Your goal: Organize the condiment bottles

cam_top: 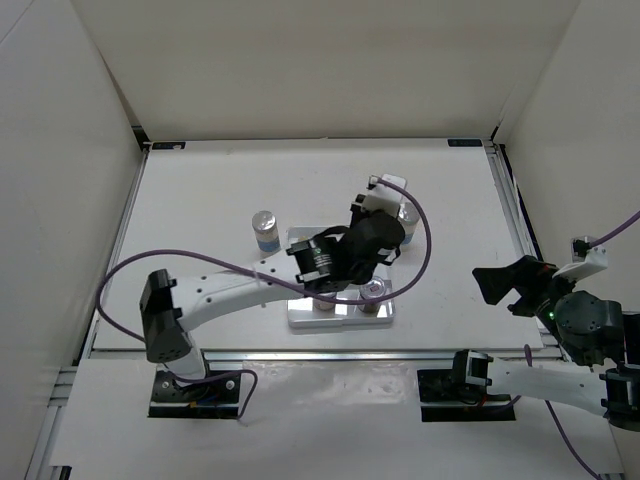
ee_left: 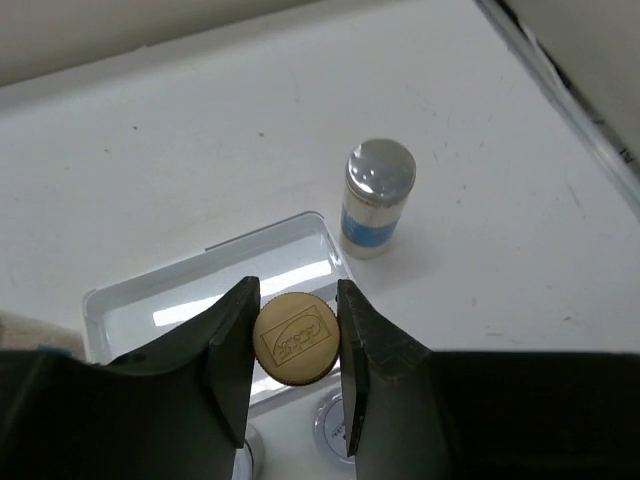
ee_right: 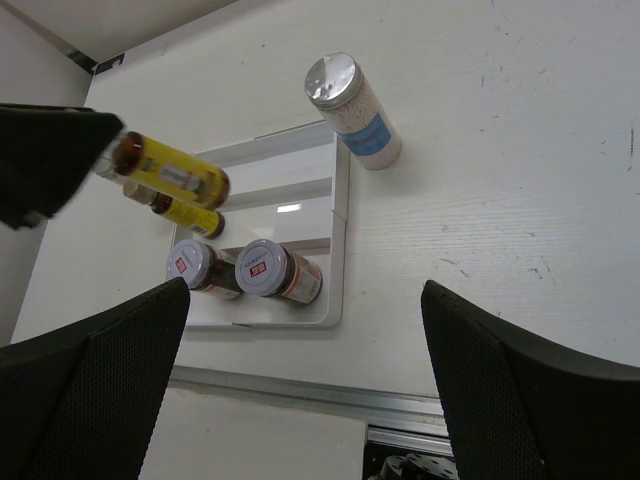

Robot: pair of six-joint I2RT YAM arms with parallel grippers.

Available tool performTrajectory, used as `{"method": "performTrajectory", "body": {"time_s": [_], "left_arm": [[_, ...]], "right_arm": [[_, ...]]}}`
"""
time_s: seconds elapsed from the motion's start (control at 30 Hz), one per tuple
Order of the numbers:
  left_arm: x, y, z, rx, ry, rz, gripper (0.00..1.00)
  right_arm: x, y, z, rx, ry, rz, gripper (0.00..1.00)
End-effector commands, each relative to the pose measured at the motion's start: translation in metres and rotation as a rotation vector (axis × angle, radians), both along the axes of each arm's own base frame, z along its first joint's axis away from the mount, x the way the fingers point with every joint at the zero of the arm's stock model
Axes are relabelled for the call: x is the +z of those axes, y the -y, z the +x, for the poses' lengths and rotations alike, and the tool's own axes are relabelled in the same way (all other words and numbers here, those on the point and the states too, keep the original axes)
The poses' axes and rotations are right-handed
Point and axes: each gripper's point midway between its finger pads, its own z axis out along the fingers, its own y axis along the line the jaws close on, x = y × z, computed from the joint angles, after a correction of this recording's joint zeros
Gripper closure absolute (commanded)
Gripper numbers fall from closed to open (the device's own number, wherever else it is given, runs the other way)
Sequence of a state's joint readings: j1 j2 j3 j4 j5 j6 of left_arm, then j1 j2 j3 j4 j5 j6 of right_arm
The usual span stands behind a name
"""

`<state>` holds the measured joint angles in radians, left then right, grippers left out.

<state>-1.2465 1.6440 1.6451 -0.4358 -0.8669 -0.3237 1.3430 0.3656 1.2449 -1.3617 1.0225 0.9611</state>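
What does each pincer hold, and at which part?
The left pincer grips a tiny yellow bottle by its brown cap; the right pincer is open and empty.

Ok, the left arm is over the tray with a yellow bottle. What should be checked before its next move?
1. Grip: left pincer shut on yellow bottle: ok.
2. Slot: the tray looks bare under it: ok.
3. Is the held bottle upright: ok.
4. Already placed: second yellow bottle and both jars sit inside the tray: ok.
5. Other arm: right pincer open, away from the tray: ok.
6. Are the tall bottles in the tray: not ok, both stand on the table beside it.
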Motion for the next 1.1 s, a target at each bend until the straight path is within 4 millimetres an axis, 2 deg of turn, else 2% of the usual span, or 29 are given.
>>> {"method": "performTrajectory", "body": {"time_s": [0.0, 0.07, 0.1, 0.33, 0.37, 0.43, 0.47, 0.57, 0.8, 0.83, 0.97, 1.03, 1.07], "left_arm": [[0.022, 0.014, 0.016, -0.022, 0.057, -0.144, 0.89], [0.014, 0.023, 0.020, -0.024, 0.069, -0.154, 0.89], [-0.001, 0.028, 0.022, -0.027, 0.064, -0.119, 0.89], [-0.058, 0.021, 0.032, 0.080, 0.054, -0.101, 0.89], [-0.076, 0.018, 0.032, 0.091, 0.050, -0.075, 0.89], [-0.079, 0.020, 0.034, 0.103, 0.059, -0.091, 0.89], [-0.093, 0.020, 0.036, 0.114, 0.054, -0.059, 0.89], [-0.112, 0.025, 0.039, 0.127, 0.043, -0.032, 0.89], [-0.132, 0.022, 0.040, 0.173, 0.021, -0.053, 0.89], [-0.139, 0.020, 0.040, 0.183, 0.020, -0.035, 0.87], [-0.143, 0.017, 0.040, 0.196, 0.016, -0.042, 0.73], [-0.151, 0.014, 0.038, 0.198, 0.008, -0.031, 0.73], [-0.150, 0.012, 0.037, 0.198, 0.008, -0.031, 0.69]], "right_arm": [[-0.028, 0.032, -0.003, -0.030, -0.029, -0.185, 0.00], [-0.028, 0.034, -0.004, -0.030, -0.026, -0.173, 0.00], [-0.028, 0.036, -0.004, -0.030, -0.023, -0.161, 0.00], [-0.028, 0.040, -0.005, -0.030, -0.018, -0.137, 0.00], [-0.029, 0.039, -0.006, -0.023, -0.023, -0.136, 0.00], [-0.029, 0.037, -0.006, -0.023, -0.026, -0.146, 0.00], [-0.029, 0.036, -0.005, -0.020, -0.026, -0.166, 0.00], [-0.027, 0.030, -0.004, -0.016, -0.027, -0.188, 0.00], [-0.028, 0.027, -0.003, -0.013, -0.026, -0.206, 0.00], [-0.028, 0.027, -0.003, -0.013, -0.026, -0.206, 0.00], [-0.027, 0.026, -0.003, -0.013, -0.024, -0.197, 0.00], [-0.027, 0.024, -0.002, -0.013, -0.026, -0.205, 0.00], [-0.028, 0.022, -0.003, -0.003, -0.031, -0.221, 0.00]]}}
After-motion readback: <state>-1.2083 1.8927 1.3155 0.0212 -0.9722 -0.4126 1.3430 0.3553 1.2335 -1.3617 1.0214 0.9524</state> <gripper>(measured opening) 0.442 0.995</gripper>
